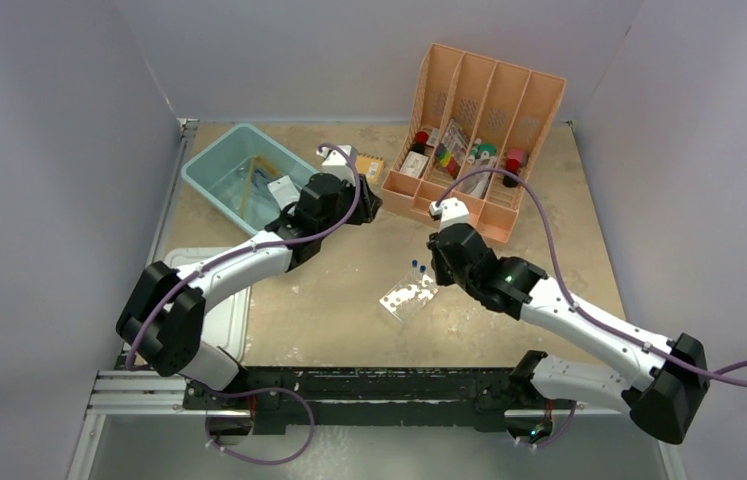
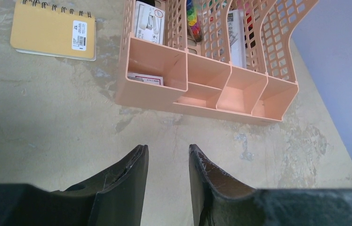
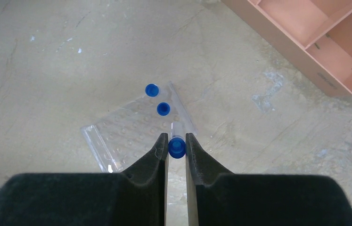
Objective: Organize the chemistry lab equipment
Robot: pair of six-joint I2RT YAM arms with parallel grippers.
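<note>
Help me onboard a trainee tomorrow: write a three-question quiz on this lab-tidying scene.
1. True or false: the left gripper holds a tube.
2. What is the right gripper shut on? A. a beaker B. a blue-capped tube C. a pipette
3. How many other capped tubes stand in the rack?

Key: 1 false, its jaws are open and empty; 2 B; 3 two.
</note>
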